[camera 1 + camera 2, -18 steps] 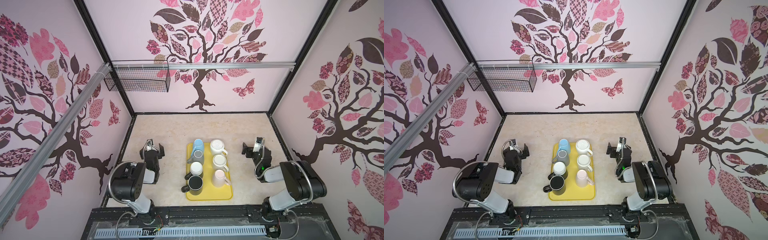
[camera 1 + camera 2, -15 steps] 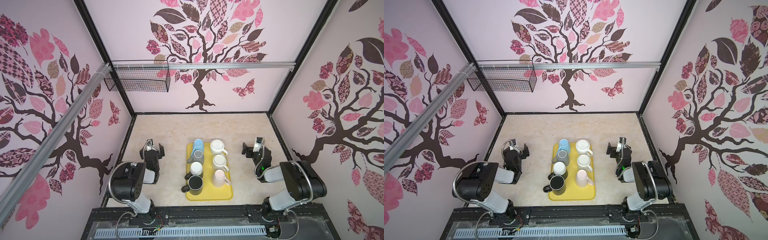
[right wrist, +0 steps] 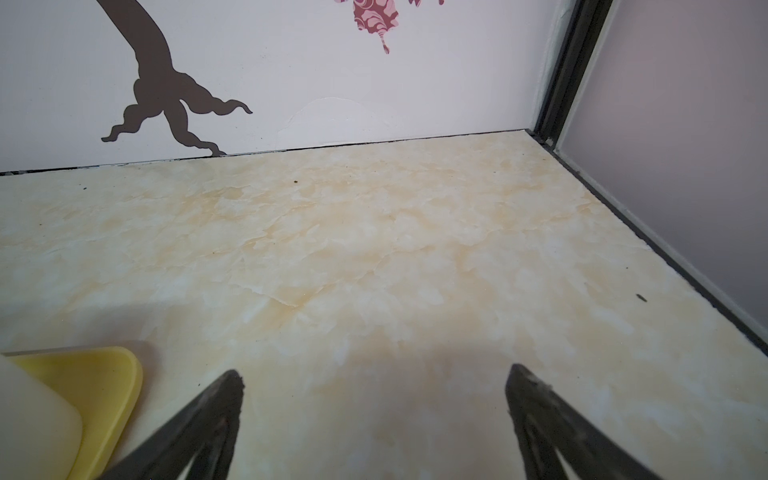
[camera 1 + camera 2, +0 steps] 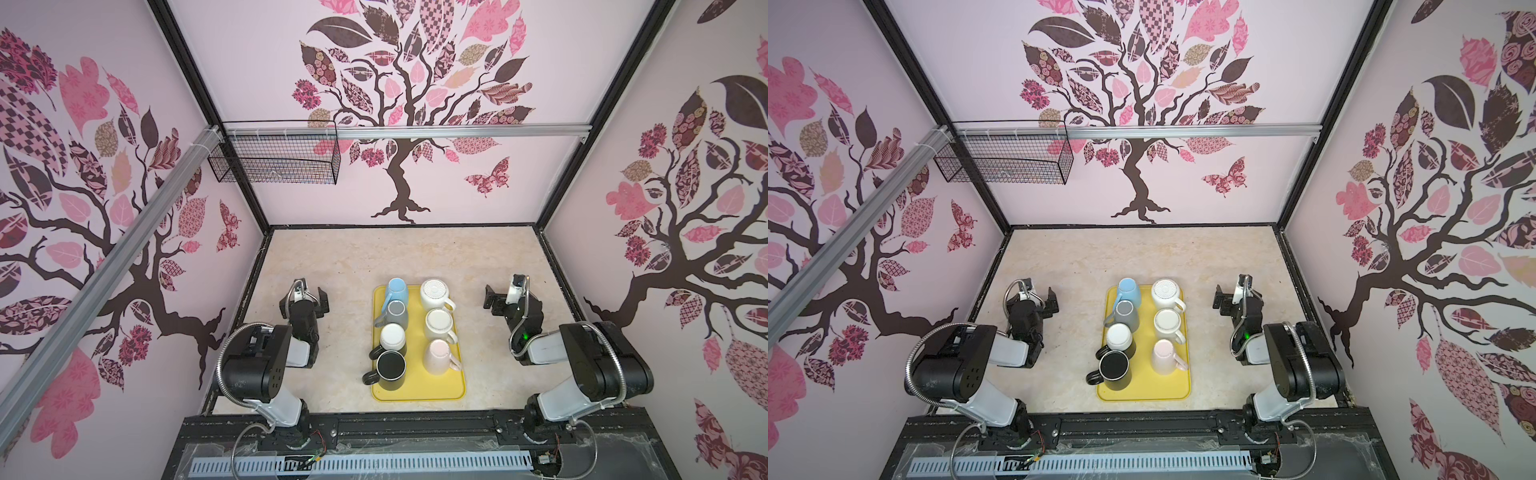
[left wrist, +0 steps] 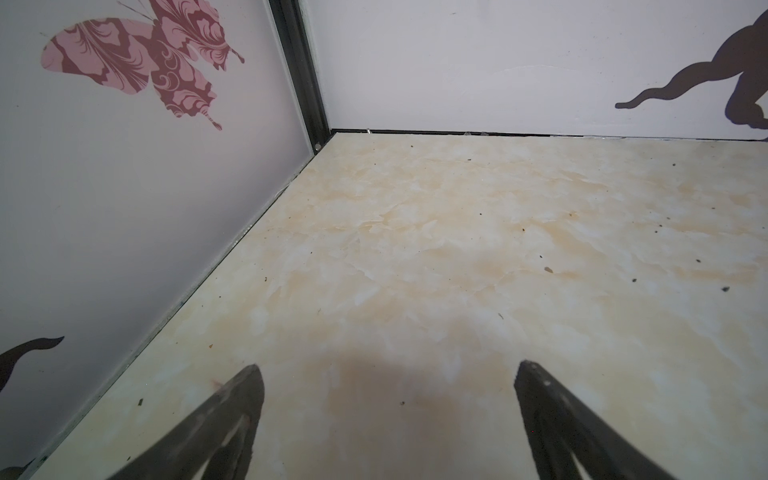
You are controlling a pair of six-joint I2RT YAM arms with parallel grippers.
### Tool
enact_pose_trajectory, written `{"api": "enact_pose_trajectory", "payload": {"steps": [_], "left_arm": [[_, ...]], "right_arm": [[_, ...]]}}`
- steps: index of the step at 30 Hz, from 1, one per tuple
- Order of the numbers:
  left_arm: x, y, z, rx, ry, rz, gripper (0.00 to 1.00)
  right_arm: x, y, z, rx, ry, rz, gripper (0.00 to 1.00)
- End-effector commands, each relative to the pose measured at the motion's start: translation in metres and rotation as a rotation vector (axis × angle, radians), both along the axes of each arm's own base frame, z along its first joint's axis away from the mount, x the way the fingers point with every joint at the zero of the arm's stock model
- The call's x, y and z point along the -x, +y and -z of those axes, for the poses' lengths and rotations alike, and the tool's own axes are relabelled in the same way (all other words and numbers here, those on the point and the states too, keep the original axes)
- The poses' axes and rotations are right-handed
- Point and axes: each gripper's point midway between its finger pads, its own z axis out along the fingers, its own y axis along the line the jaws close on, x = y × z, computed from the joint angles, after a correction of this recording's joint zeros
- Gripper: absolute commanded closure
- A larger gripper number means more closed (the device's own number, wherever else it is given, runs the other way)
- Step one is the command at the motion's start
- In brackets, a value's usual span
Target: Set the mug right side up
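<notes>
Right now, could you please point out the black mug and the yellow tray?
black mug (image 4: pixel 390 367): in a top view, on its round top face.
yellow tray (image 4: pixel 417 390): in a top view, on its bare near edge.

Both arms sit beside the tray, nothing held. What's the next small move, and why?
Probably swing the right gripper toward the white mug at the far right corner of the tray. Its ridged base faces up, so it looks upside down, and its handle points toward that arm. Both grippers are open and empty; the left gripper sits farther from that mug.

Seven mugs (image 4: pixel 437 325) on yellow tray (image 4: pixel 417 394)
</notes>
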Motion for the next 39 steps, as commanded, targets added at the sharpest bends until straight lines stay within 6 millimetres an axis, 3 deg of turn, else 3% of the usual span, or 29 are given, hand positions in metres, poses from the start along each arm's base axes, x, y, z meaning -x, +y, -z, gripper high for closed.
{"api": "enact_pose_trajectory", "payload": {"steps": [1,11,17,35,39], "left_arm": [[-0.010,-0.001,-0.016,0.016,-0.052,0.005,0.03],[-0.010,0.000,-0.016,0.022,-0.053,0.005,0.03],[-0.020,0.005,-0.009,0.087,0.005,0.063,0.03],[-0.018,0.004,-0.012,0.082,-0.017,0.060,0.03],[-0.017,-0.002,-0.032,-0.005,0.011,0.001,0.03]], "right_arm": [[-0.005,-0.002,-0.008,-0.001,-0.030,0.010,0.00],[-0.006,-0.002,-0.007,-0.002,-0.027,0.009,0.00],[-0.007,-0.004,-0.007,-0.029,-0.027,-0.009,0.00],[-0.006,-0.002,-0.009,-0.018,-0.032,-0.012,0.00],[-0.003,0.005,-0.025,0.020,-0.051,-0.012,0.00]]}}
